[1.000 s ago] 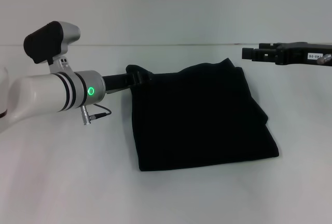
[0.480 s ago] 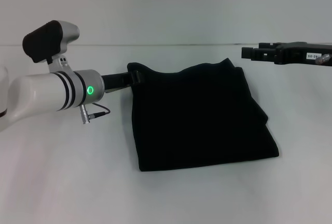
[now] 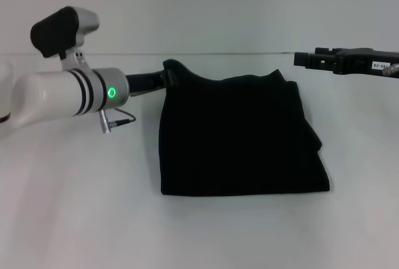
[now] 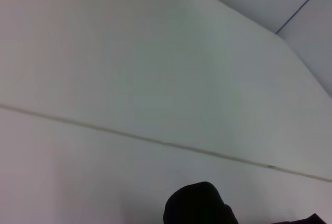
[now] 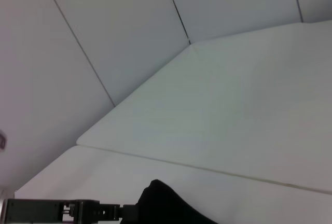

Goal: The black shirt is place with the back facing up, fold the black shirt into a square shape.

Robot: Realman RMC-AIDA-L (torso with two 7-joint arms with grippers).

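The black shirt lies folded into a rough rectangle on the white table. Its far left corner is raised off the table, and my left gripper is shut on that corner. The right wrist view shows the same left gripper reaching in level and meeting the peaked black fabric. A bump of the shirt shows in the left wrist view. My right gripper hovers beyond the shirt's far right corner, apart from the cloth.
A seam in the white tabletop runs just behind the shirt, with a pale panelled wall farther off. Bare white tabletop lies in front of the shirt and on both sides. My left forearm crosses the left part of the scene.
My left gripper has lifted the shirt's far left corner higher and farther back. The shirt's near edge has slid away from me and lies straighter. The right gripper has drifted slightly right.
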